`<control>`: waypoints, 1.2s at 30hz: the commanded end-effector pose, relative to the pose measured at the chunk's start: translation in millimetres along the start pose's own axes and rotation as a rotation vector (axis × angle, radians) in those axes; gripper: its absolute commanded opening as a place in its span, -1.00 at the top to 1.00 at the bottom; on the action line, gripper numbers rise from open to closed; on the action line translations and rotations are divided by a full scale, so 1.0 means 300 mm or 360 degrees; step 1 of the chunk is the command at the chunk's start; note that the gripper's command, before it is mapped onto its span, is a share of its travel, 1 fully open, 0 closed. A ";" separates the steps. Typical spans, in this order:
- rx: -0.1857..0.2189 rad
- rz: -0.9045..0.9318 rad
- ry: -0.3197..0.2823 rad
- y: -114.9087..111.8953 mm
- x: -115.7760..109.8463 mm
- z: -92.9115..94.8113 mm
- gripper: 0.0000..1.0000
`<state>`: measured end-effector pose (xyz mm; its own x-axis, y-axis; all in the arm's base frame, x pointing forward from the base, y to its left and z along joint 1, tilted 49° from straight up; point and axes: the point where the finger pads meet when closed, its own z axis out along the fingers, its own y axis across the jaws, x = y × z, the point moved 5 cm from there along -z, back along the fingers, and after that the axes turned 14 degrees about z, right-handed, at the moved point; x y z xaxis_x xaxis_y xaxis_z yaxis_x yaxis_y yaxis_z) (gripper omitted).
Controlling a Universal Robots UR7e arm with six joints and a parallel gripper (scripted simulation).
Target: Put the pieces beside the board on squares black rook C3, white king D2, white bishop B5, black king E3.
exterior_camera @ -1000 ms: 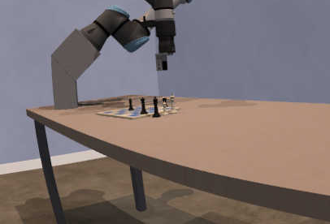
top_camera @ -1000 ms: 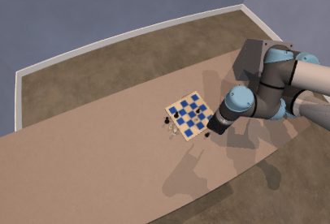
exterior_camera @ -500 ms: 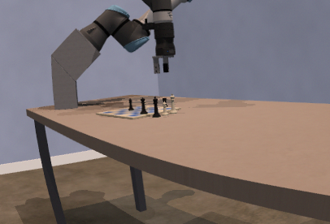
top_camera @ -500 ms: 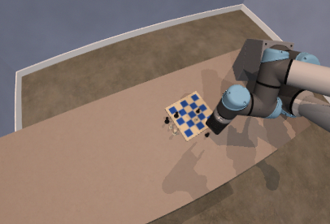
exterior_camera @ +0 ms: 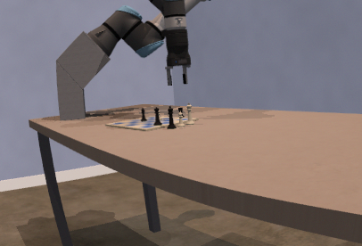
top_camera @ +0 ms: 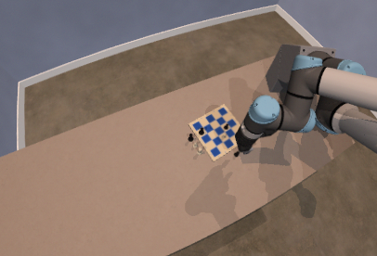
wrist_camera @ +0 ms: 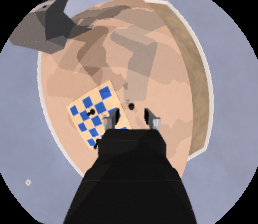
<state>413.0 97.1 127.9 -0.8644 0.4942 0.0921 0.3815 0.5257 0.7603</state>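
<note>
The blue-and-tan chessboard (top_camera: 211,154) (exterior_camera: 120,125) (wrist_camera: 77,111) lies on the table. Two black pieces stand on it, one (top_camera: 201,131) near the left side and one (top_camera: 227,126) toward the right. Beside the board's left edge stand a black piece (top_camera: 189,138) and two white pieces (top_camera: 197,144) (top_camera: 201,150). Another black piece (top_camera: 236,154) (wrist_camera: 132,105) stands off the middle of the board's lower right edge. My gripper (exterior_camera: 176,78) (wrist_camera: 131,113) is open and empty. It hangs high above the table, over that edge. I cannot tell the piece types from here.
In the exterior view the pieces stand in a row: four black ones (exterior_camera: 143,114) (exterior_camera: 157,116) (exterior_camera: 171,118) and two white ones (exterior_camera: 181,117) (exterior_camera: 190,113). The arm's grey base (exterior_camera: 73,85) stands at the table's far end. The table edge (exterior_camera: 178,180) runs in front.
</note>
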 end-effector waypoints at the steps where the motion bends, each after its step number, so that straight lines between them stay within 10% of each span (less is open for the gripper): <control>1: 0.0017 0.0275 -0.0028 0.004 0.000 0.016 -1.00; 32: 0.0010 0.1056 -0.0031 0.009 -0.015 0.063 -1.00; 33: 0.0010 0.1056 -0.0031 0.009 -0.015 0.063 -0.45; 36: 0.0010 0.1056 -0.0031 0.009 -0.015 0.063 -0.45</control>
<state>423.9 109.7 117.0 -0.4396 0.7265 0.5281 0.8330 0.1098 0.5423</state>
